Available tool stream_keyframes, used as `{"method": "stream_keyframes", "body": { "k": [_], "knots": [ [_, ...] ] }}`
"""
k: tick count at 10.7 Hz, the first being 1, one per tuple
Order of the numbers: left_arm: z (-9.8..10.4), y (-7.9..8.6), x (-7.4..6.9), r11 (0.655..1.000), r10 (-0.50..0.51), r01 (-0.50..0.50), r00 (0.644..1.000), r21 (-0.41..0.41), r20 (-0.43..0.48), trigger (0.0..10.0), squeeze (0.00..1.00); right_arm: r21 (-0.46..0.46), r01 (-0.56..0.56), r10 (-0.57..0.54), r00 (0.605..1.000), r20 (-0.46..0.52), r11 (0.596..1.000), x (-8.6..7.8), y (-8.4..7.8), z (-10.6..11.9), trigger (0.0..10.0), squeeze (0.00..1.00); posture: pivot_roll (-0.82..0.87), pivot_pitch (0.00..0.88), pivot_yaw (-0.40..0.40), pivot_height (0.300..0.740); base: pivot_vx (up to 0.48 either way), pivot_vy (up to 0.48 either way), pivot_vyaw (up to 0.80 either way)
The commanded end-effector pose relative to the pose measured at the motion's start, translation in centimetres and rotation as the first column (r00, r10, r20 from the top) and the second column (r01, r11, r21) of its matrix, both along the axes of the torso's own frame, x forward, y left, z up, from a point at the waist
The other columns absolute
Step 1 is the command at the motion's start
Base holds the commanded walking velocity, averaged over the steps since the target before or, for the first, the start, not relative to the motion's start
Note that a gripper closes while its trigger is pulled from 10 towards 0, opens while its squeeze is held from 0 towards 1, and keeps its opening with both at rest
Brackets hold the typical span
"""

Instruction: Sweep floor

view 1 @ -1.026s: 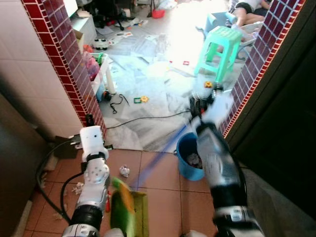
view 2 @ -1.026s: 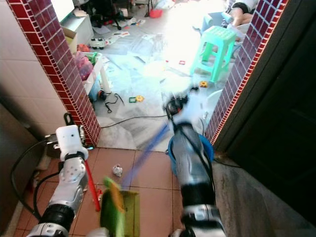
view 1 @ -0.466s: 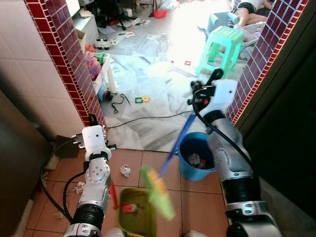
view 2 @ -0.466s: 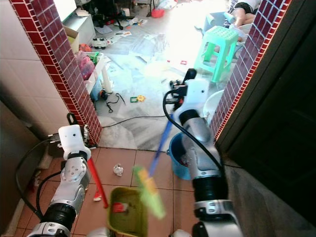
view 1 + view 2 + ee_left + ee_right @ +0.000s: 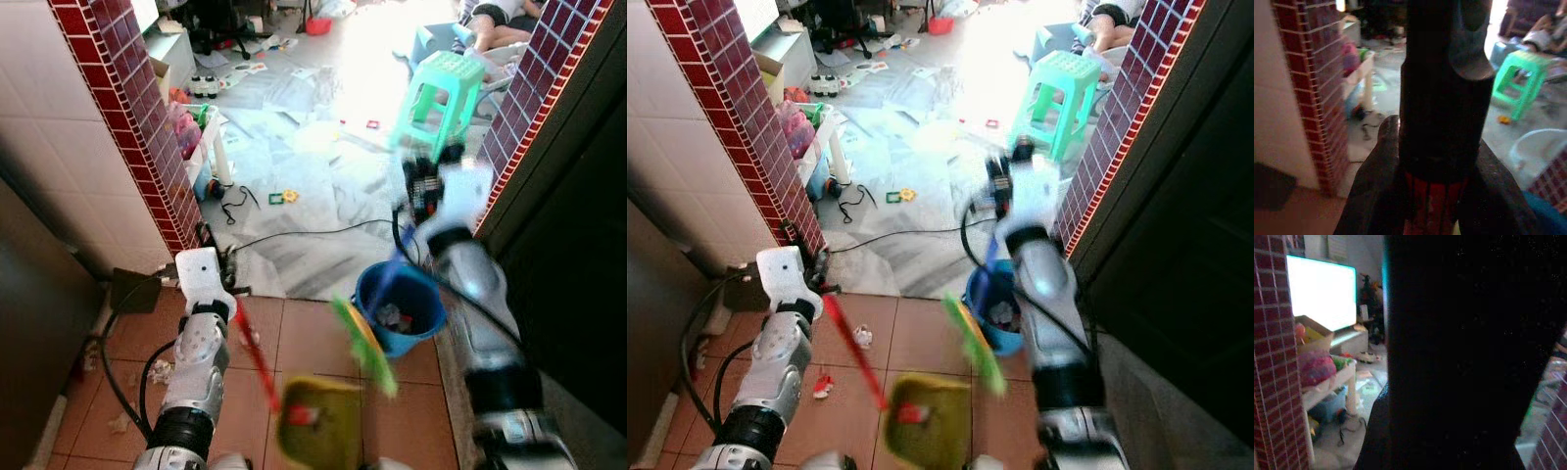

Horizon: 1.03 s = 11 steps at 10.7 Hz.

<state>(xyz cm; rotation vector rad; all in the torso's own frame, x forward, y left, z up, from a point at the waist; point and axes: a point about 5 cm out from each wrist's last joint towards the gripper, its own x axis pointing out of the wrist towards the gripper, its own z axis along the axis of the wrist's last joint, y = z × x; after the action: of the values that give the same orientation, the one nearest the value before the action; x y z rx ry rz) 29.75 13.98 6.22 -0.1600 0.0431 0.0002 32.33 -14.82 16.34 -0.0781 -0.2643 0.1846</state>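
I have the left gripper (image 5: pixel 1435 196) clamped around the red handle of the dustpan (image 5: pixel 253 352): in the left wrist view its black fingers (image 5: pixel 1376 181) press on either side of that dark-and-red shaft. The handle slants down from the left arm toward the olive-yellow plastic dustpan (image 5: pixel 320 427), which sits on the terracotta tile floor (image 5: pixel 304 343) near the bottom of my view, with a small red scrap inside it.

My right arm reaches forward on the right side, and its gripper (image 5: pixel 423 186) is up near the brick doorway, blurred; the blue broom handle (image 5: pixel 384 279) runs down from it. The right wrist view is mostly blocked by a dark shape, so I cannot tell whether those fingers are open or closed. The green-and-yellow broom head (image 5: pixel 364 347) is off the floor, tilted, between the dustpan and the round blue plastic bucket (image 5: pixel 400 305), which holds some rubbish.

Small white crumpled scraps (image 5: pixel 157 370) lie on the tiles to the left of my left arm. Beyond the red brick pillar (image 5: pixel 137 127), the far room has a mint-green plastic stool (image 5: pixel 439 93) on a pale littered floor.
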Motion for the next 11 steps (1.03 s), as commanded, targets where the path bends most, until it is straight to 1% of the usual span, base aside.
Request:
{"method": "stream_keyframes", "body": {
  "k": [1,2,3,4,5,7,8,9,10,11],
  "knots": [
    [1.2,0.1,0.3,1.000,-0.028,0.028,0.998,0.003,0.054,10.0,0.00,-0.038,-0.003,0.005,0.998,0.069,0.999,-0.3,0.1,1.2,10.0,0.00,-0.08,0.000,0.041,0.740,0.000,0.000,0.00],
    [1.5,0.1,0.1,0.997,-0.080,0.079,0.995,0.012,0.067,10.0,0.00,-0.048,-0.006,0.008,0.999,0.054,0.999,-0.9,0.1,0.3,10.0,0.00,-0.08,0.000,0.045,0.740,0.000,0.000,0.00],
    [1.9,0.5,-0.1,0.996,-0.071,0.066,0.994,0.066,0.084,10.0,0.00,-0.047,-0.002,0.003,1.000,0.026,0.999,-1.3,0.1,-0.6,10.0,0.00,-0.08,0.000,0.047,0.740,0.000,0.000,0.00],
    [2.0,1.6,-0.5,0.994,-0.029,0.021,0.997,0.109,0.072,10.0,0.00,-0.011,0.015,-0.016,1.000,-0.014,1.000,-1.8,0.2,-1.7,10.0,0.00,-0.08,0.000,0.049,0.740,0.000,0.000,0.00],
    [2.1,2.1,-1.0,0.991,-0.017,0.008,0.997,0.132,0.075,10.0,0.00,0.009,0.031,-0.031,0.999,-0.043,0.999,-2.1,0.1,-2.4,10.0,0.00,-0.08,0.000,0.046,0.740,0.000,0.000,0.00],
    [2.7,2.8,-1.9,0.991,-0.004,-0.007,0.996,0.135,0.086,10.0,0.00,0.033,0.108,-0.103,0.986,-0.132,0.994,-2.6,-0.9,-4.5,10.0,0.00,-0.07,0.000,0.024,0.740,0.000,0.000,0.00],
    [3.3,3.0,-1.9,0.988,0.010,-0.026,0.994,0.150,0.105,10.0,0.00,-0.014,0.193,-0.192,0.962,-0.196,0.981,-2.7,-1.9,-5.7,10.0,0.00,-0.07,0.000,0.017,0.740,0.000,0.000,0.00],
    [3.9,2.8,-1.9,0.989,0.004,-0.023,0.992,0.147,0.124,10.0,0.00,-0.015,0.214,-0.212,0.954,-0.211,0.977,-2.7,-2.3,-5.8,10.0,0.00,-0.08,0.000,0.013,0.740,0.000,0.000,0.00],
    [4.3,2.5,-2.1,0.991,-0.001,-0.015,0.993,0.134,0.122,10.0,0.00,0.014,0.225,-0.216,0.952,-0.217,0.974,-2.7,-2.2,-6.0,10.0,0.00,-0.07,0.000,0.021,0.740,0.000,0.000,0.00],
    [4.0,2.7,-2.7,0.994,0.012,-0.023,0.995,0.111,0.098,10.0,0.00,0.019,0.190,-0.184,0.966,-0.183,0.982,-2.9,-1.8,-6.1,10.0,0.00,-0.08,0.000,0.042,0.740,0.000,0.000,0.00]
  ]
}}
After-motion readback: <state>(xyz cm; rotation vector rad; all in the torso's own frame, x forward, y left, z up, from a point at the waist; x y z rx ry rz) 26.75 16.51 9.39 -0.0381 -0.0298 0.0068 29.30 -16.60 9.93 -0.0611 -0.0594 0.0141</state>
